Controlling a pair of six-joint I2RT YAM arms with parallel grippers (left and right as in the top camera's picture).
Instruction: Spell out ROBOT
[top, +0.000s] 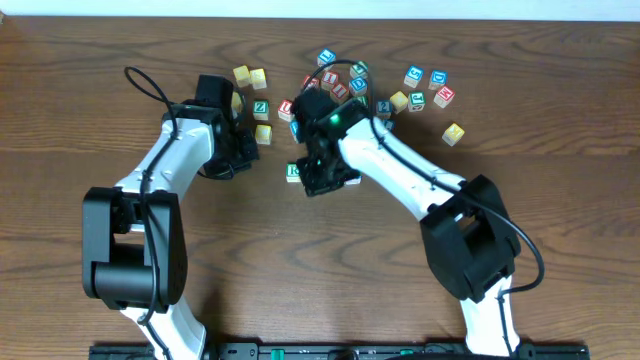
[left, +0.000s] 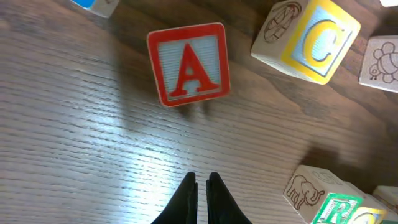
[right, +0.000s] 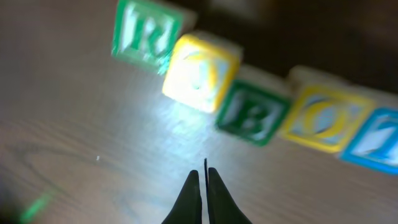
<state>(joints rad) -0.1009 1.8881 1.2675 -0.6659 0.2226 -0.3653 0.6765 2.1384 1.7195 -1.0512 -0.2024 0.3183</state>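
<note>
Here ROBOT cubes (right: 252, 118) lie just beyond the right jaws.

The wooden table (top: 330, 270) bears scattered alphabet cubes (top: 417, 100) and a row of five cubes (right: 252, 118) reading ROBOT.

A dark brown wood-grain table (top: 300, 290) fills the view, softly lit, with a pale strip (top: 320, 6) beyond its far edge.

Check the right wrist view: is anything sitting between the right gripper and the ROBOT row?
Nothing visible. Only bare table lies between the shut right gripper and the row: green R, yellow cube, green B, second yellow cube, blue T.
</note>
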